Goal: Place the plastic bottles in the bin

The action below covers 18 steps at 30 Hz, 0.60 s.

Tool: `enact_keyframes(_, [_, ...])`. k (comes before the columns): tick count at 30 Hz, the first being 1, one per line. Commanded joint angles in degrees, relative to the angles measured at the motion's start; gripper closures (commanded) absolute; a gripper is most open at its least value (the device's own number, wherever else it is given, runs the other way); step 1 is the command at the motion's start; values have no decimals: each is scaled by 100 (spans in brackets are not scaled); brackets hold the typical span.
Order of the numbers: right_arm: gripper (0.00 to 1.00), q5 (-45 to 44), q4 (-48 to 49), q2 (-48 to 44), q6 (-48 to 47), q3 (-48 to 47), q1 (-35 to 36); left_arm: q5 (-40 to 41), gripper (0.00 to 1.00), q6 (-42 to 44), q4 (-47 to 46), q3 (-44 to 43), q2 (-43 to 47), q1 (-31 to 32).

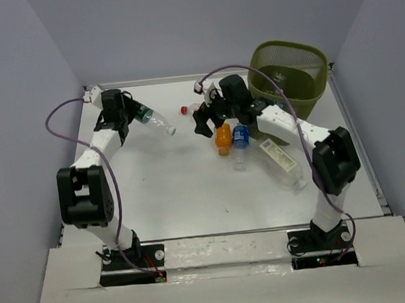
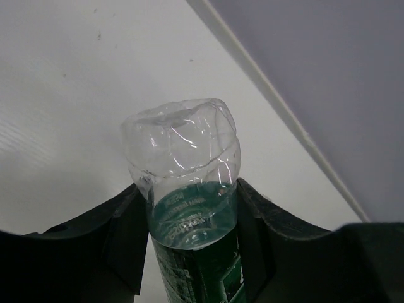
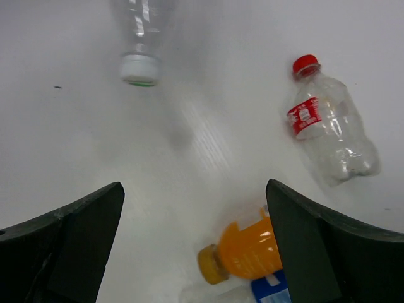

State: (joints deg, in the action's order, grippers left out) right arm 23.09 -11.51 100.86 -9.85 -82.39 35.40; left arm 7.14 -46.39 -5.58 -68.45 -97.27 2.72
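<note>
Left fingers (image 2: 126, 237): clamping on the green-labelled bottle (image 2: 189, 189), one finger pressing each side of its label, with its white cap pointing toward the right arm.
Right fingers (image 3: 76, 233): standing wide apart, gripping nothing, hovering over the worktop (image 1: 184, 188) just beside the orange bottle (image 3: 243, 252).
Orange bottle: lying on the worktop with the blue-labelled bottle (image 1: 240, 137) lying right against it.
Red-capped bottle (image 3: 328, 129): lying on its side toward the far edge, apart from the others.
White-labelled bottle (image 1: 281, 160): lying on its side beside the right arm.
Bin (image 1: 287, 43): standing upright at the far right corner, well apart from the held bottle.
</note>
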Motion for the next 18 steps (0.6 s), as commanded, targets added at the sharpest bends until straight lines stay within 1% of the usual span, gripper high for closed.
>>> enact_keyframes(1, [0, -181, -1527, 1030, -1552, -2119, -322, -623, 51, -300, -733, 963, 1262, 141])
enact_keyframes(2, [0, -278, -1808, 1580, -1712, -2541, -323, -713, 51, -326, -716, 1304, 1638, 176])
enact_keyframes(3, [0, -418, -2316, 1864, -1835, -2972, -445, -957, 50, -309, -699, 1464, 1824, 194])
enact_keyframes(4, [0, -446, -2556, 2154, -1993, -3820, -446, -1116, 50, -274, -550, 1587, 2000, 185])
enact_keyframes(5, [0, -446, -3098, 2723, -2064, -4281, -524, -1153, 50, -152, -445, 1780, 2376, 194])
enact_keyframes(6, [0, -481, -3312, 2990, -2126, -4720, -525, -1205, 50, -47, -339, 1869, 2597, 194])
enact_keyframes(7, [0, -516, -3488, 3236, -2248, -5438, -525, -1197, 50, 50, -242, 1939, 2808, 194])
enact_keyframes(8, [0, -542, -3620, 3430, -2311, -5698, -525, -1206, 50, 156, -59, 2053, 3228, 194])
enact_keyframes(10, [0, -560, -3841, 3816, -2442, -6077, -525, -1049, 50, 541, 353, 2098, 3643, 185])
enact_keyframes(11, [0, -551, -3815, 3871, -2469, -6078, -525, -987, 50, 674, 469, 2133, 4054, 185])
enact_keyframes(14, [0, -455, -3579, 4011, -2478, -6008, -525, -776, 50, 1105, 874, 2178, 4750, 194])
enact_keyframes(15, [0, -463, -3534, 4055, -2470, -6008, -525, -775, 50, 1193, 1040, 2117, 4814, 202])
enact_keyframes(16, [0, -490, -3464, 4125, -2435, -5991, -525, -671, 50, 1333, 1399, 1968, 4840, 229])
enact_keyframes(18, [0, -473, -3245, 4213, -2382, -5912, -525, -660, 50, 1387, 1534, 1958, 4876, 307])
